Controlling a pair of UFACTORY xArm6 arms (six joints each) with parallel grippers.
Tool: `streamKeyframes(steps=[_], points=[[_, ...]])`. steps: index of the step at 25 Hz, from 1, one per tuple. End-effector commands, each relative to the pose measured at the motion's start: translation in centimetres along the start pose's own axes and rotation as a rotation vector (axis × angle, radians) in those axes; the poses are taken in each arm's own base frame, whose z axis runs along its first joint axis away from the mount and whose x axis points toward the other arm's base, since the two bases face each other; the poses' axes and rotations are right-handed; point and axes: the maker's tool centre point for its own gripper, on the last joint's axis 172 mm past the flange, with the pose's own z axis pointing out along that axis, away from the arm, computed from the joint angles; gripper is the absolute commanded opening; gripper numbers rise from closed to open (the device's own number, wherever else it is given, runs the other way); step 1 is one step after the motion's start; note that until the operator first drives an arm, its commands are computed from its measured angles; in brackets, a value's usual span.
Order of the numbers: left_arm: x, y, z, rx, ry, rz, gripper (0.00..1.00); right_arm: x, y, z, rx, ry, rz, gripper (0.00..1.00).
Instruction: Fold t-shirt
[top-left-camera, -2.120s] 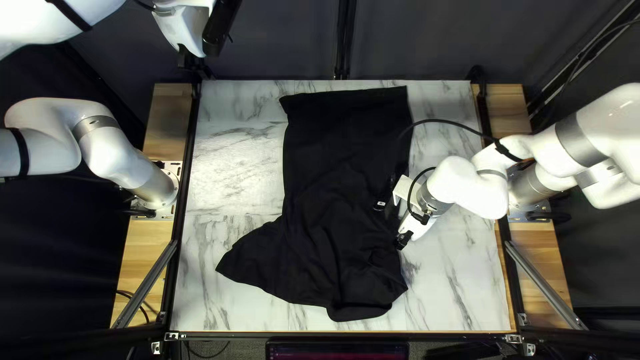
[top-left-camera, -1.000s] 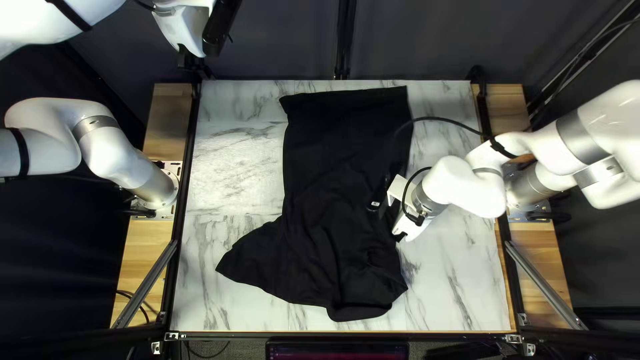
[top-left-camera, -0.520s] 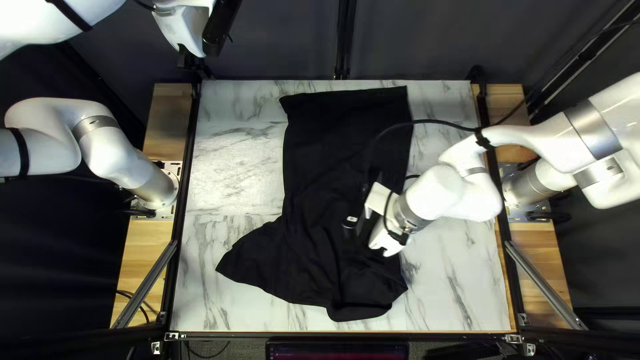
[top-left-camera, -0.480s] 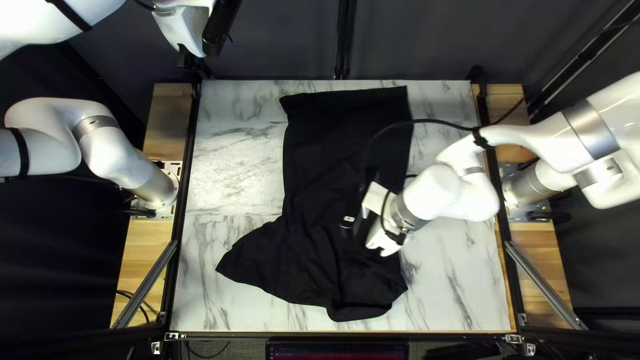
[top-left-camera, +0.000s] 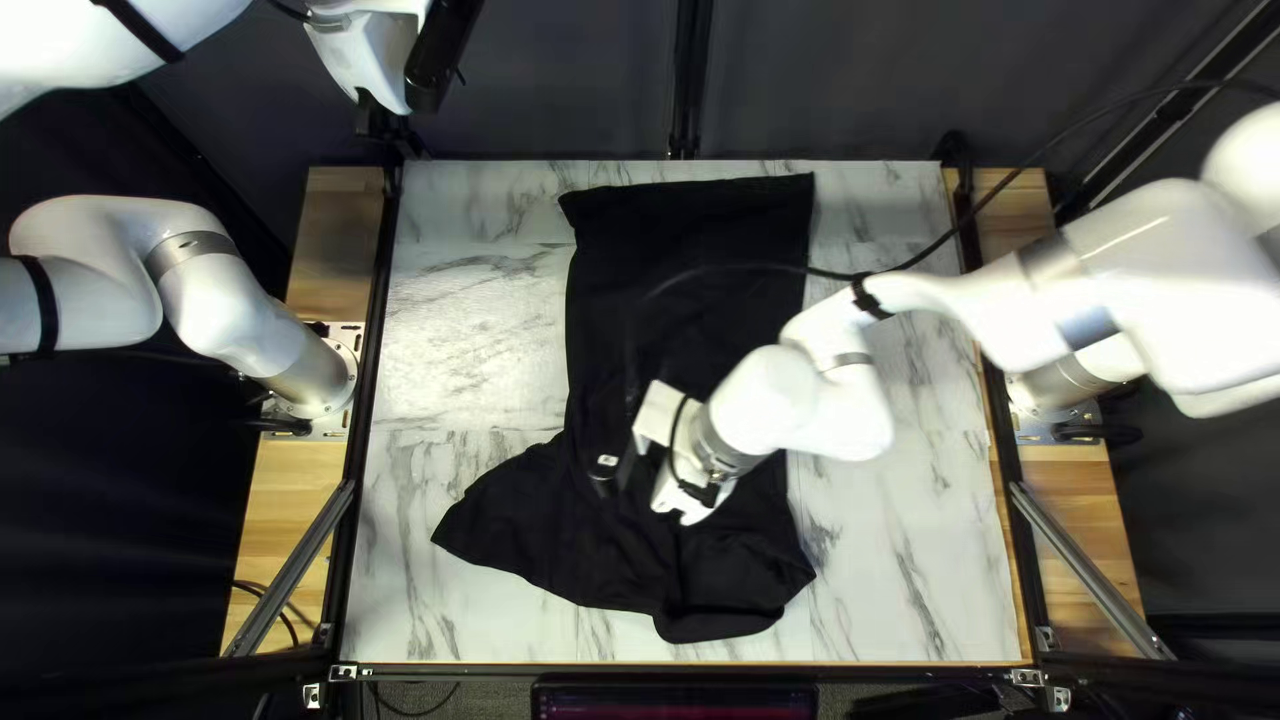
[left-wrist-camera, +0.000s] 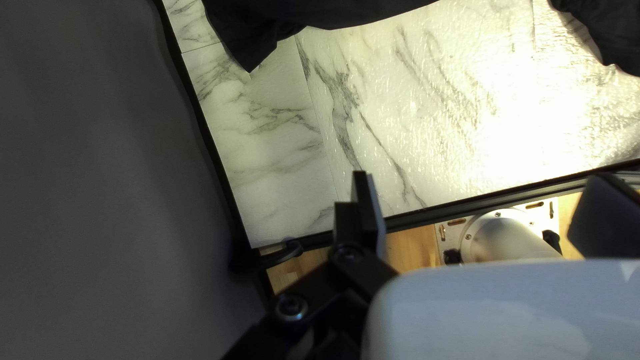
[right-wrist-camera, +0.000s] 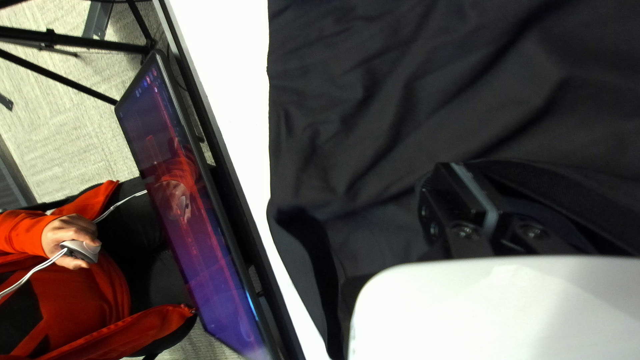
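A black t-shirt [top-left-camera: 680, 300] lies lengthwise on the marble table [top-left-camera: 470, 320], its collar end [top-left-camera: 715, 620] near the front edge and one sleeve [top-left-camera: 490, 520] spread to the left. My right gripper [top-left-camera: 607, 472] is low over the shirt's middle, shut on a fold of its cloth drawn in from the right side. In the right wrist view that gripper [right-wrist-camera: 452, 197] is half buried in dark cloth [right-wrist-camera: 380, 100], with a band of it trailing off its side. My left gripper [left-wrist-camera: 477, 177] hangs open and empty, high above the table's far left corner [top-left-camera: 435, 55].
Bare marble [top-left-camera: 900, 520] lies right of the shirt and also to its left. My left arm's base [top-left-camera: 300, 390] stands on the wooden strip. Below the front edge is a screen [right-wrist-camera: 185, 200]; a person's hand [right-wrist-camera: 65, 235] in an orange sleeve rests on a mouse.
My right gripper has travelled left from the shirt's right edge to over its middle, dragging that edge's cloth inward. The left arm has stayed still.
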Motion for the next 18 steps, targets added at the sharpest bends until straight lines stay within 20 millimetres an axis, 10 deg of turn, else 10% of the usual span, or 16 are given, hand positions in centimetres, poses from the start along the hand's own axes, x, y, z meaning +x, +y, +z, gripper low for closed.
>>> streamKeyframes(steps=[1, 18], points=[[0.0, 0.0, 0.0, 0.0, 0.0, 0.0, 1.0, -0.7, -0.9, 0.2, 0.0, -0.005, -0.017, 0.0], [0.0, 0.0, 0.0, 0.0, 0.0, 0.0, 1.0, -1.4, -4.7, 2.9, 0.002, -0.036, -0.098, 0.0]])
